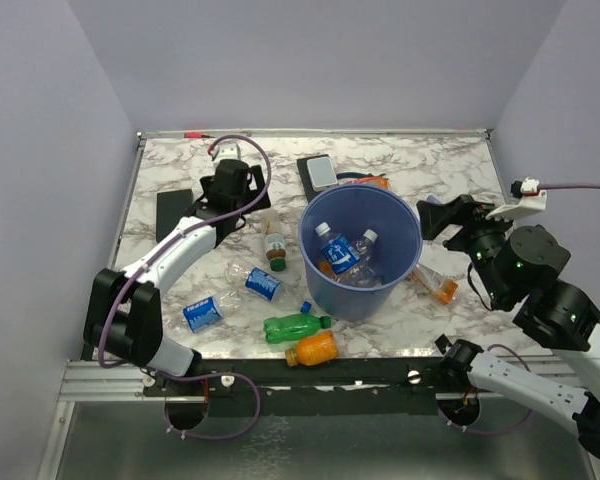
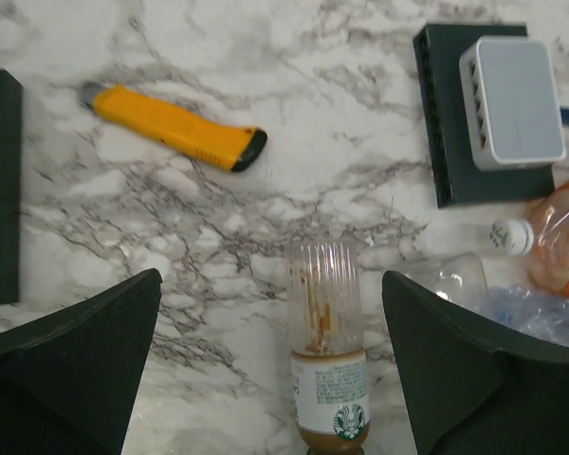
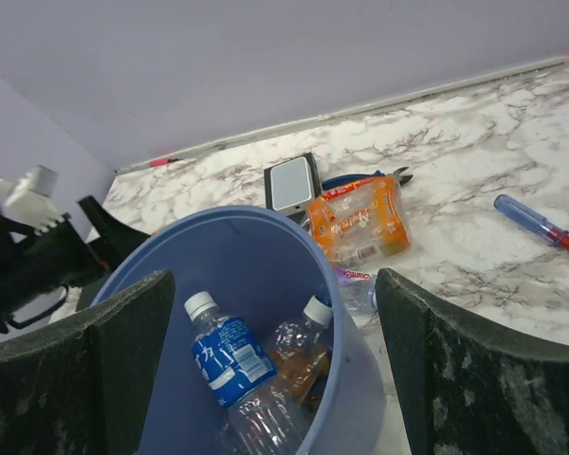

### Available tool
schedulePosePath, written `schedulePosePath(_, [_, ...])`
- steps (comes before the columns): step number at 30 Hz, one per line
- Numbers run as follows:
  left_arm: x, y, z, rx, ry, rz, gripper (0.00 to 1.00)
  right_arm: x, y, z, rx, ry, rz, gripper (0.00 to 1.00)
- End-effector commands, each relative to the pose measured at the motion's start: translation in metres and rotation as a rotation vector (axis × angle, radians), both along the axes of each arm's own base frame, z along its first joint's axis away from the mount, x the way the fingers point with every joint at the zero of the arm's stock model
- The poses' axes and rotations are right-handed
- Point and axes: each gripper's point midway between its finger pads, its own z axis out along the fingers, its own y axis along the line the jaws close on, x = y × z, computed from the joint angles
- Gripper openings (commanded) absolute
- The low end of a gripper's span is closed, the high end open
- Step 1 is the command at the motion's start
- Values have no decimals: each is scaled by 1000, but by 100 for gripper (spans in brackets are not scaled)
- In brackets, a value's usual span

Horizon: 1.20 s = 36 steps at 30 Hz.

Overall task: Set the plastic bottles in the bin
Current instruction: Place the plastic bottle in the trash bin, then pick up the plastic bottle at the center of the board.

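The blue bin (image 1: 405,262) stands mid-table with a blue-labelled bottle (image 1: 335,250) and another clear one inside; the right wrist view shows them too (image 3: 229,355). A brown bottle with a green cap (image 1: 274,247) lies left of the bin. Two clear blue-labelled bottles (image 1: 255,282), a green one (image 1: 295,326) and an orange one (image 1: 313,348) lie in front. My left gripper (image 1: 245,207) is open above the brown bottle (image 2: 328,365), which lies on the table below its fingers (image 2: 76,365). My right gripper (image 1: 442,216) is open and empty, right of the bin's rim (image 3: 256,216).
An orange bottle (image 1: 435,285) lies right of the bin. A crushed orange-labelled bottle (image 3: 360,223) and a blue screwdriver (image 3: 536,220) lie behind it. An orange cutter (image 2: 175,126), a grey box on a black slab (image 2: 507,104) and a flat black rectangle (image 1: 175,210) lie near the left gripper.
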Motion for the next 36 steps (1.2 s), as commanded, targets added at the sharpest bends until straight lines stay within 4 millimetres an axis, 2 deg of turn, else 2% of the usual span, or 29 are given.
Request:
schedulePosePath(1, [-8, -35, -38, -76, 162, -112, 99, 0, 10, -11, 20, 10, 43, 90])
schedulePosePath(3, [-4, -42, -43, -72, 181, -144, 99, -2, 13, -14, 29, 10, 61, 90])
schedulePosePath(7, [1, -42, -65, -42, 231, -141, 99, -5, 15, -18, 46, 9, 84, 90])
schedulePosePath(9, [0, -43, -79, -32, 263, -141, 99, -6, 16, -19, 46, 6, 89, 90])
schedulePosePath(16, [-8, -66, -113, 41, 330, -194, 96, -6, 21, -27, 32, 16, 112, 90])
schedulePosePath(23, [-16, -52, -149, 106, 402, -152, 82, -11, 16, -27, 45, 11, 112, 90])
schedulePosePath(29, [-18, -55, -156, 95, 418, -160, 66, -14, 10, -29, 53, 12, 101, 91])
schedulePosePath(30, [-18, -57, -156, 87, 414, -164, 59, -15, 10, -29, 55, 12, 104, 91])
schedulePosePath(33, [-19, -58, -152, 57, 389, -162, 43, -17, 12, -28, 64, 10, 118, 90])
schedulePosePath(36, [-17, -52, -134, 50, 332, -131, 35, -19, 18, -22, 73, 6, 155, 90])
